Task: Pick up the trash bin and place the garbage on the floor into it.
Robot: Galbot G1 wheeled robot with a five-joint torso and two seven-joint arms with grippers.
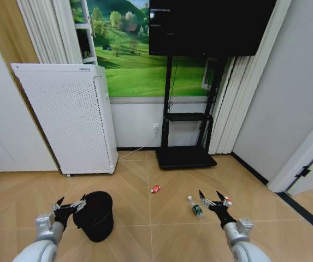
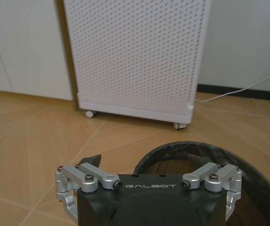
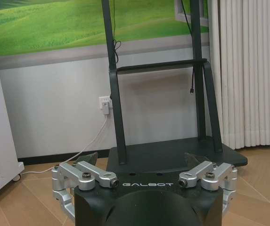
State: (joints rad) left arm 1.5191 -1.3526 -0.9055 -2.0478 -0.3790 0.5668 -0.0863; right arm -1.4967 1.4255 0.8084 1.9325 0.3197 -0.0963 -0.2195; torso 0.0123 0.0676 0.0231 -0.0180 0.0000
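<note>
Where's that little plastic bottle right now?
In the head view, the bottle lies on the floor, right of centre, just left of the open right gripper.

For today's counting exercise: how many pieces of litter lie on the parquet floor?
3: a red wrapper mid-floor, a green-labelled bottle nearer the right gripper, and a red-and-white piece partly hidden behind that gripper.

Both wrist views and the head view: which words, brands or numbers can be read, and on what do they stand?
"GALBOT": on the left gripper body, near the trash bin.
"GALBOT": on the right gripper body.
Bottle label: too small to read.
White appliance top mark: too small to read.
</note>
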